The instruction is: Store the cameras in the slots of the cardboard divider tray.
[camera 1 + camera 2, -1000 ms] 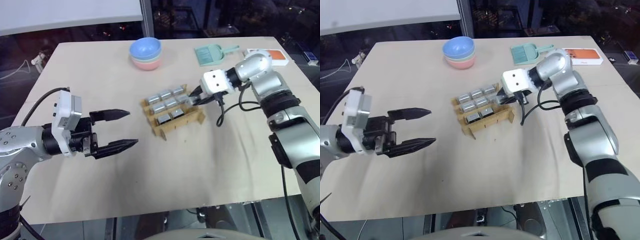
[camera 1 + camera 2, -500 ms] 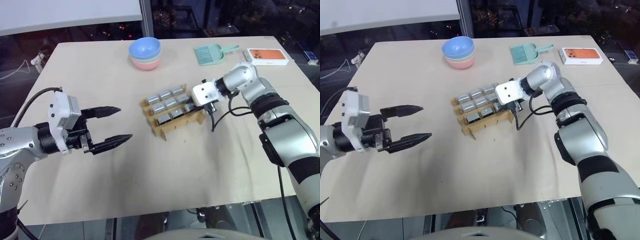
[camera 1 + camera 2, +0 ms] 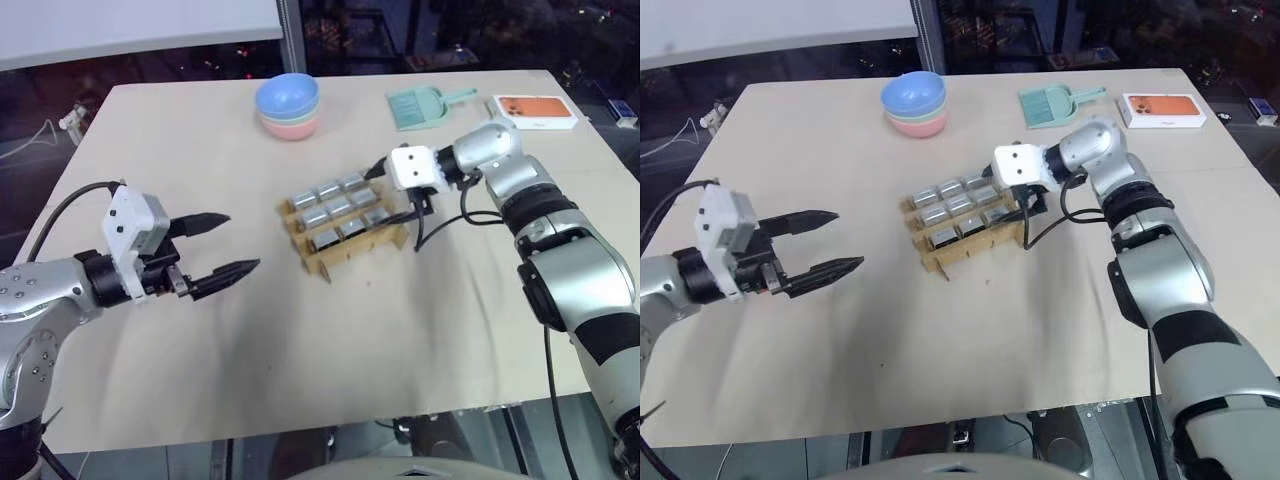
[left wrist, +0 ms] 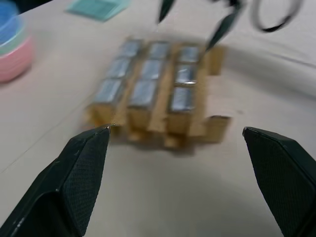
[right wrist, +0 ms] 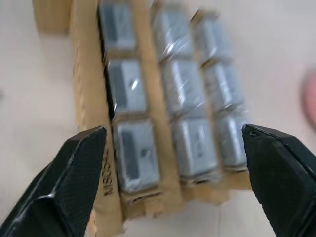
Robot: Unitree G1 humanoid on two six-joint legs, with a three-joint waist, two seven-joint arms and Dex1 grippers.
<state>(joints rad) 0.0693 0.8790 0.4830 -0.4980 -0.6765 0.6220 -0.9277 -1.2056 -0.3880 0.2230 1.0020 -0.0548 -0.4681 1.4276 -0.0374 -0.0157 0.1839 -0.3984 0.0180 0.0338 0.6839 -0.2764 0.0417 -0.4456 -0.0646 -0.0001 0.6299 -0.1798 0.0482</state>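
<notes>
Right end effector: fingers spread wide, empty, at centre-right of frame, straddling the right edge of the cardboard divider tray. One finger near the tray's far right corner, the other by its right-hand strip ends; contact w/ tray can't be told.

Left end effector: fingers wide apart, empty, mid-left of frame above the desk, tips aimed toward tray, well apart from it.

Cardboard divider tray: centre of frame, on desk, set at a slant. Nine slots, 3 x 3, all filled per right wrist view.

Cameras: silver-grey blocks, one per slot, tops glinting, sitting upright in the grid.

Surroundings:
- Stacked bowls, blue on top, pink under: upper centre-left, well apart from tray.
- Mint-green dustpan: upper right, beyond right arm.
- White-and-orange box: upper right corner area, just beside dustpan.
- Black cable loops from right wrist, hanging near tray's right side.
- Bare desk betw. left end effector and tray.

Vs earlier frame (1 s ago): right end effector was pinched shut over tray's right column; now spread, nothing in it. It dipped to the tray midway, then lifted slightly. Left end effector has its fingertips a little further left in frame, opening unchanged. Tray, bowls, dustpan, box unmoved.
</notes>
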